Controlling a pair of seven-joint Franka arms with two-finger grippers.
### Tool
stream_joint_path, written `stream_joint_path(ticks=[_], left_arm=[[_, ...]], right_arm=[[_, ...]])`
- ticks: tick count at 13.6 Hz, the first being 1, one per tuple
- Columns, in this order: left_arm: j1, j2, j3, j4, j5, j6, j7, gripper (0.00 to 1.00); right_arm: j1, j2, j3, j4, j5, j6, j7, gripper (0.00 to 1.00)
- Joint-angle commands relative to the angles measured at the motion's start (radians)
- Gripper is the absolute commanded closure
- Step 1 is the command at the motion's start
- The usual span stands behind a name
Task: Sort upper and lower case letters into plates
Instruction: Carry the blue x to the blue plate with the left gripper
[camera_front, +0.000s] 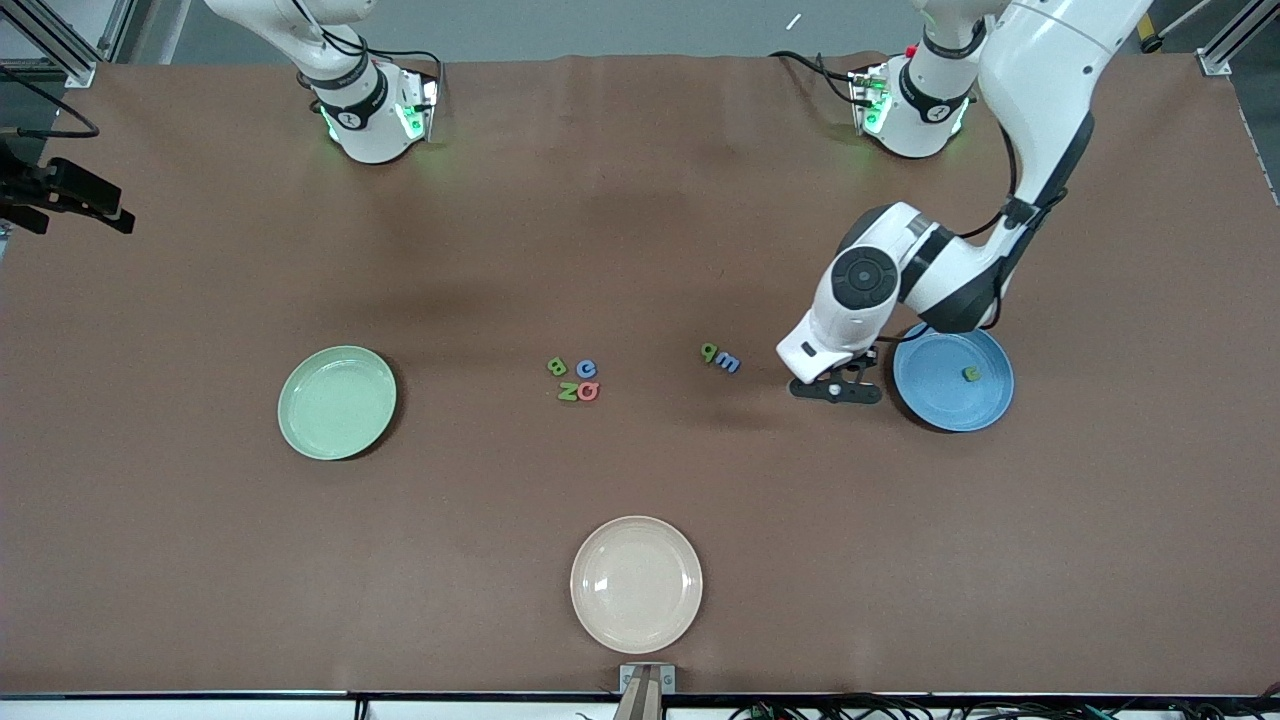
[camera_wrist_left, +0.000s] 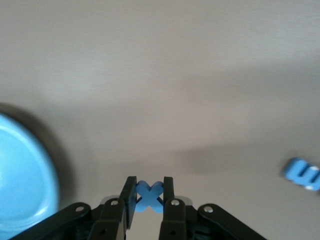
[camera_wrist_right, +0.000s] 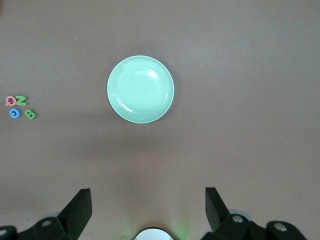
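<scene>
The left gripper (camera_front: 836, 390) is low over the matte brown table (camera_front: 640, 250), just beside the round, shallow blue plate (camera_front: 975, 405) on the side toward the middle of the table. In the left wrist view its black fingers (camera_wrist_left: 131, 195) are pressed in on a small flat blue foam letter x (camera_wrist_left: 149, 196), pinched upright between the pads. The blue plate's smooth glossy rim (camera_wrist_left: 30, 190) shows at the edge of that view. One tiny green foam letter (camera_front: 970, 374) lies in the blue plate.

Between that gripper and the table's centre lie a green foam q (camera_front: 709, 352) and a blue foam m (camera_front: 729, 363), touching each other. Farther toward the right arm's end sits a tight cluster of four foam letters: a green B (camera_front: 557, 367), a blue C (camera_front: 587, 369), a green Z (camera_front: 568, 391) and a pink-red Q (camera_front: 589, 391).

The round, shallow pale green plate (camera_front: 337, 402) lies toward the right arm's end, with nothing in it. A cream-white round plate (camera_front: 636, 584) rests nearest the front camera.

The right arm waits raised; the right gripper (camera_wrist_right: 148, 210) hangs high over the table near the pale green plate, its dark fingers (camera_wrist_right: 80, 207) spread wide and holding nothing.
</scene>
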Motion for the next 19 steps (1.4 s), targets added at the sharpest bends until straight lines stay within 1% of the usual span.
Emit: stream_joint_path(ticks=[1, 7, 10, 13, 16, 19], left_arm=[[0.083, -0.082, -0.006, -0.088, 0.015, 0.003, 0.078, 0.85], [0.234, -0.142, -0.006, -0.191, 0.016, 0.022, 0.268, 0.85], [0.307, -0.15, -0.006, -0.245, 0.016, 0.084, 0.348, 0.85], [0.369, -0.145, -0.004, -0.274, 0.018, 0.129, 0.425, 0.85], [0.428, -0.131, -0.004, -0.294, 0.102, 0.157, 0.439, 0.85], [0.465, -0.108, -0.004, -0.312, 0.163, 0.192, 0.44, 0.85]], right_arm=[[-0.009, -0.011, 0.009, -0.008, -0.004, 0.004, -0.005, 0.0], [-0.007, -0.011, 0.015, -0.004, -0.004, 0.018, -0.005, 0.0], [-0.009, -0.011, 0.014, -0.004, -0.006, 0.018, -0.005, 0.0], [-0.009, -0.011, 0.014, -0.004, -0.006, 0.013, -0.005, 0.0], [-0.007, -0.011, 0.014, -0.004, -0.006, 0.013, -0.005, 0.0], [-0.006, -0.011, 0.015, -0.004, -0.004, 0.016, -0.005, 0.0]])
